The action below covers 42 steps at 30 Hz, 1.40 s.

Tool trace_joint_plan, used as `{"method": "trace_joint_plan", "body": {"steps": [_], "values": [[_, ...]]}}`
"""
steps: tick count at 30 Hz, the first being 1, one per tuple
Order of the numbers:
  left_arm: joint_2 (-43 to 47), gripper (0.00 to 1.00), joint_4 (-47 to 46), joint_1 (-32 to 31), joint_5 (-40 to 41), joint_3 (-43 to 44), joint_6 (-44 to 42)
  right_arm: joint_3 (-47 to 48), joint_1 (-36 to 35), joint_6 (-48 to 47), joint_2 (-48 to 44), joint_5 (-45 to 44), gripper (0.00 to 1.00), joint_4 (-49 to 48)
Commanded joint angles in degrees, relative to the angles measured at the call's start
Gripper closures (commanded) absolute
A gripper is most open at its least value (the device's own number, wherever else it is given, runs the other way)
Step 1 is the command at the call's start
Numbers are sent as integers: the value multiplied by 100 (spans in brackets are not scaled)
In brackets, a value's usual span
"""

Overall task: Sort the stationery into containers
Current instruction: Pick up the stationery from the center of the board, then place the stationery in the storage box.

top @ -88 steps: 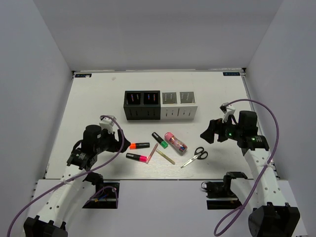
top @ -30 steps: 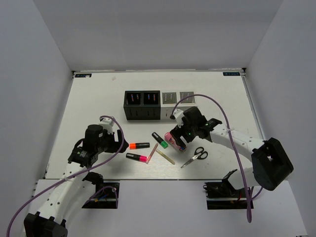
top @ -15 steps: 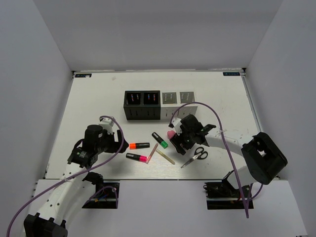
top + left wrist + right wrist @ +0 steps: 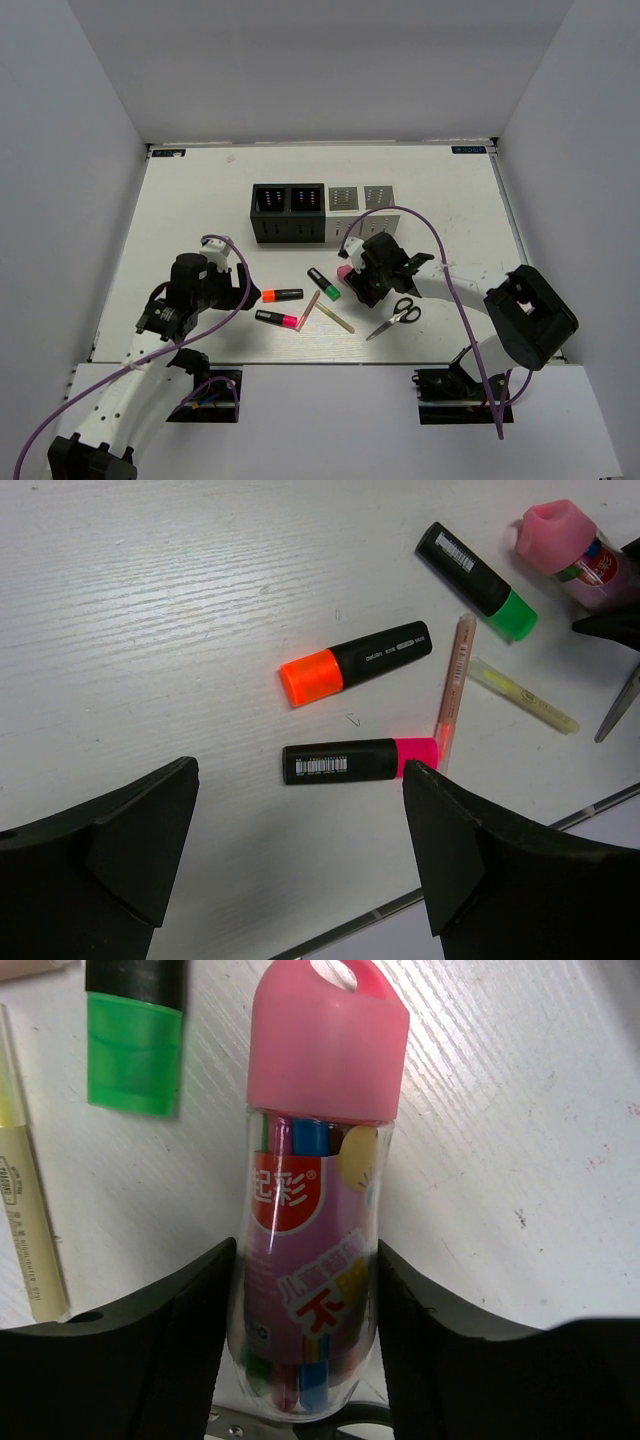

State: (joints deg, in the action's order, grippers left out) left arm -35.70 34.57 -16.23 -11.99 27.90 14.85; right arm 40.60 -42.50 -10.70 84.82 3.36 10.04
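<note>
My right gripper [image 4: 366,284] is shut on the pink-capped clear tube [image 4: 347,273]; both fingers press its sides in the right wrist view [image 4: 315,1260], low over the table. My left gripper [image 4: 238,290] is open and empty, left of the orange-capped marker [image 4: 282,295] and the pink-capped marker [image 4: 277,319]. The green-capped marker [image 4: 323,283], pink pencil [image 4: 309,310], pale stick [image 4: 335,318] and scissors [image 4: 393,318] lie on the table. Two black boxes [image 4: 288,213] and two white boxes [image 4: 362,212] stand in a row behind.
In the left wrist view the orange-capped marker [image 4: 355,663], pink-capped marker [image 4: 360,760], green-capped marker [image 4: 478,580], pencil [image 4: 452,688] and stick [image 4: 524,695] lie close together. The table's front edge [image 4: 480,865] runs just below them.
My right arm has swung in from the right side to the pink-capped tube and shut on it. The left arm has not moved.
</note>
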Motion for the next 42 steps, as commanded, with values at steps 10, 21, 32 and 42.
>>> {"method": "trace_joint_plan", "body": {"steps": [10,21,32,42], "values": [[99,7,41,23,-93,216,-26,132,-48,-231,17,-37,92,859],[125,7,41,23,-111,207,-26,2045,-4,-1819,-624,-596,100,2665],[169,7,41,15,-93,207,-35,3849,5,-3297,-458,-1504,100,3592],[178,7,50,15,-111,198,-26,4053,163,-4809,-98,-2840,100,2310]]}}
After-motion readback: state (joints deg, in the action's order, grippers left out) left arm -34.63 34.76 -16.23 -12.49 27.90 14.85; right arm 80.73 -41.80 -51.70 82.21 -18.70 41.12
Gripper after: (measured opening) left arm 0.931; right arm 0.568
